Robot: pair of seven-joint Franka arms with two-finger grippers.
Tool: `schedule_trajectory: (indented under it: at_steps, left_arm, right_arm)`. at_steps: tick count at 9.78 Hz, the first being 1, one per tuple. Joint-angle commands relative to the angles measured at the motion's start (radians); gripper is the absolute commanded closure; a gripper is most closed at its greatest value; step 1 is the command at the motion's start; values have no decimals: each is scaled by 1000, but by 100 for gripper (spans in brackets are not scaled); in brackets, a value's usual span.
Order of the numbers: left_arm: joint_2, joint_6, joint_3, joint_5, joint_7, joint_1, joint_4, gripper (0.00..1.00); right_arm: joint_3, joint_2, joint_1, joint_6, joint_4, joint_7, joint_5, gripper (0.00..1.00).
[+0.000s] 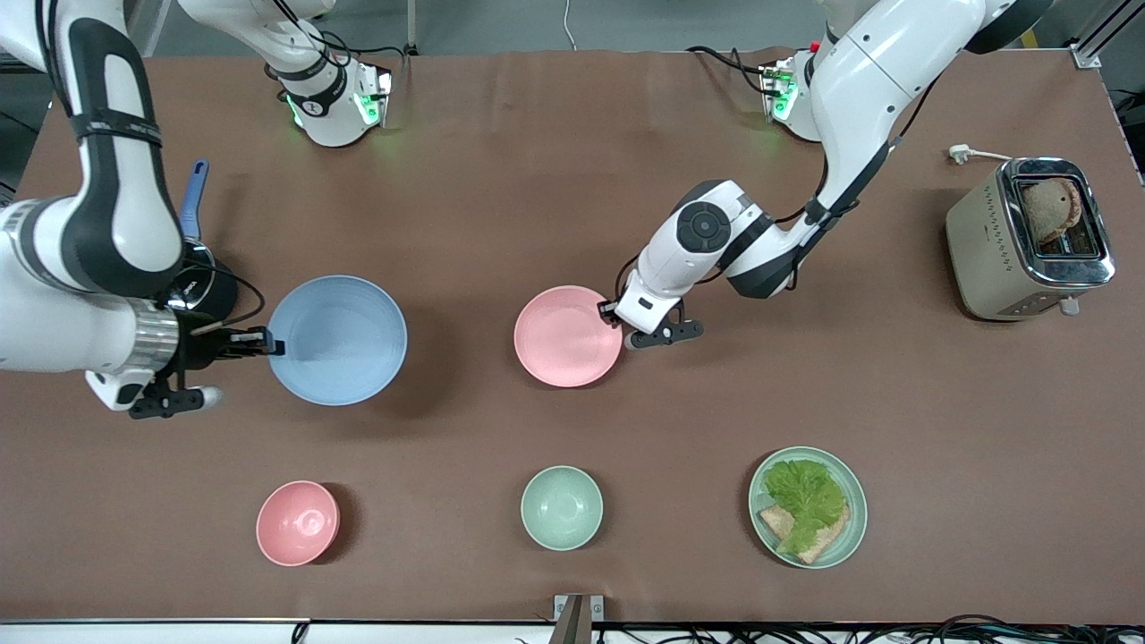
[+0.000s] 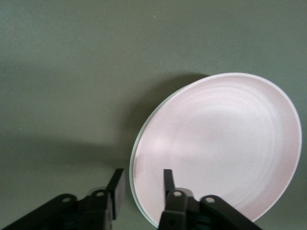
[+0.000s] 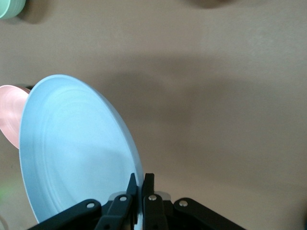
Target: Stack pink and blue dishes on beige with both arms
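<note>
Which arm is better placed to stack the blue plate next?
Right: the right gripper is shut on the blue plate at its rim; the left gripper is open at the pink plate.

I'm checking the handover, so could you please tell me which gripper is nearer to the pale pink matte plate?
Left. The left gripper is at the pale pink matte plate, its fingers apart astride the rim. The right gripper is shut on the light blue plate, toward the right arm's end.

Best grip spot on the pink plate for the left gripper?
The thin raised rim of the pink plate, at the edge toward the left arm's end. The left gripper already straddles that rim, fingers apart; the plate is too wide to span.
</note>
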Motion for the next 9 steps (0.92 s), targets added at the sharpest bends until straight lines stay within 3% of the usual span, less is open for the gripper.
schedule_trajectory:
  at_steps: [1,2,6,9]
  left_arm:
    - [-53,-79,3,31,-20,11,-3,0]
    - [-113,-134,14,31,-8,14,-9,0]
    - [-366,-360,237,8,314,3,-20,0]
    - [-490,-386,383,-55,542,3,-8,0]
  right_arm:
    - [101,-48,6,93,-108,120,-17,99]
    - [165,-48,6,160,-143,188,-17,99]
    - [392,18,47,455,-188,492,-17,99]
    - [419,129,142,673,-205,543,-17,98]
